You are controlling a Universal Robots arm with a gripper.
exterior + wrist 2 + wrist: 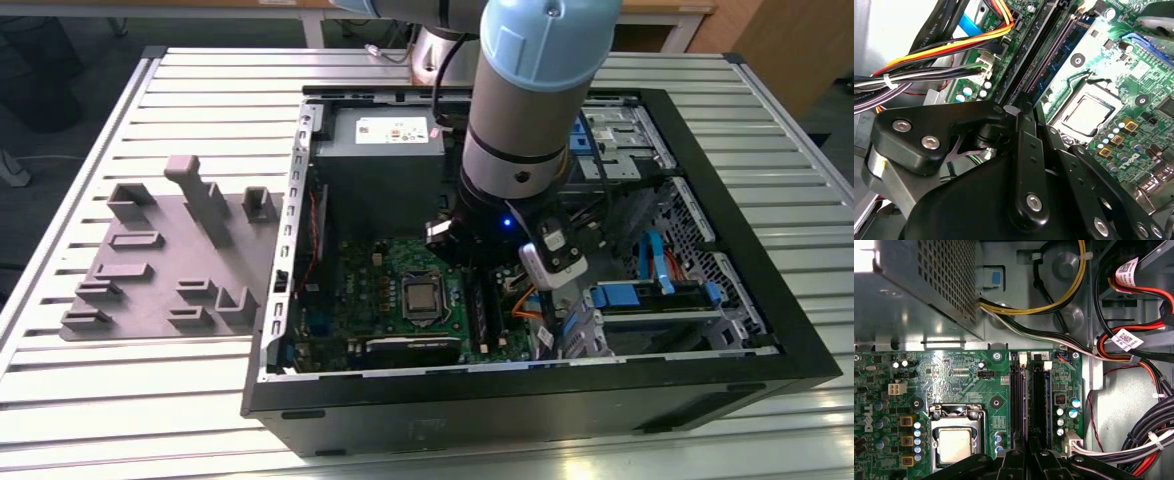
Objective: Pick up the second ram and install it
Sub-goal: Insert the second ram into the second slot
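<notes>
- One open computer case (747, 330) lying on a slatted metal table (147, 400), with a gray holder block (160, 260) beside it on the exterior view's left.
- Reaching down into the case over the green circuit board (954, 375): a single robot arm (534, 110).
- Two long black slots (1038, 405) side by side next to the square silver processor (956, 445), running straight away from the gripper (1029, 456).
- Gripper (1021, 112) low over the near end of those slots, its body lined up with their length; it is open only a crack, and its contents cannot be told.
- Probably the second ram (1046, 62): a thin dark strip with a purple-tinted edge along the slot directly ahead of the gripper, long axis parallel to the slots; whether seated or loose is unclear.
</notes>
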